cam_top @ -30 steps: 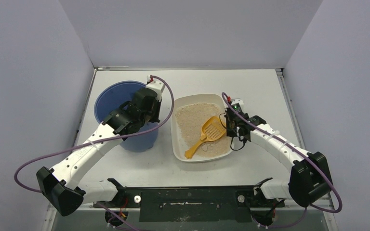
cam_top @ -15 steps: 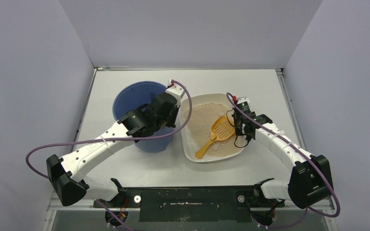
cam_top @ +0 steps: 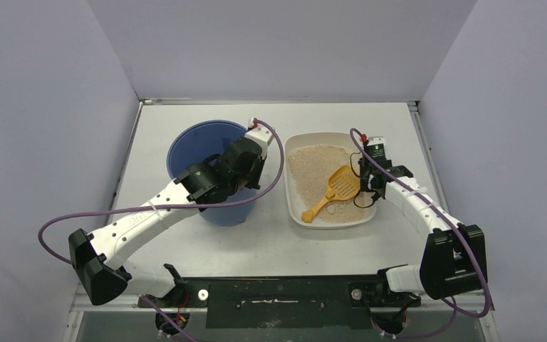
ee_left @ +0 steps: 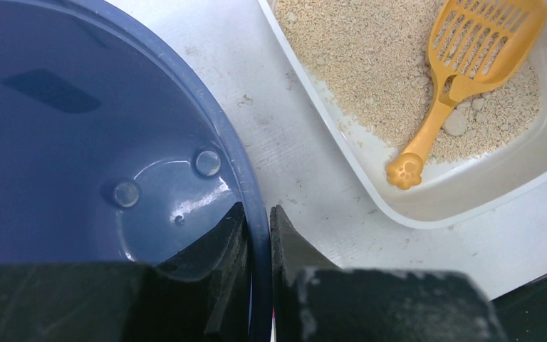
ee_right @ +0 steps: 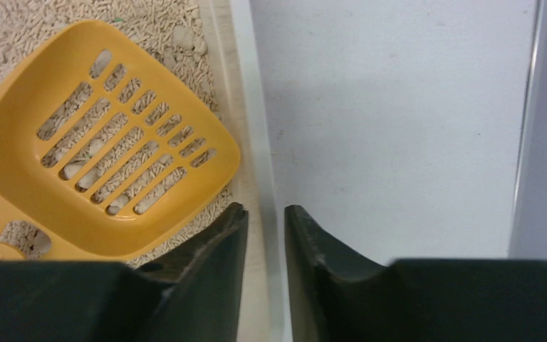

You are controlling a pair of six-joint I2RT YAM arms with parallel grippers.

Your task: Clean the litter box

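Shifted right, grainy litter box (cam_top: 290,187) being released by right tool (ee_right: 265,214); left tool (ee_left: 258,214) clamps bucket (ee_left: 78,142)

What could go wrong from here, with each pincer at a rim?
The right pincer is letting go of the litter box's side wall; a snag on the way out may tilt it and spill litter.
The scoop lies loose inside and could slide out.
The left pincer pinches the bucket rim at one spot; it may tip.
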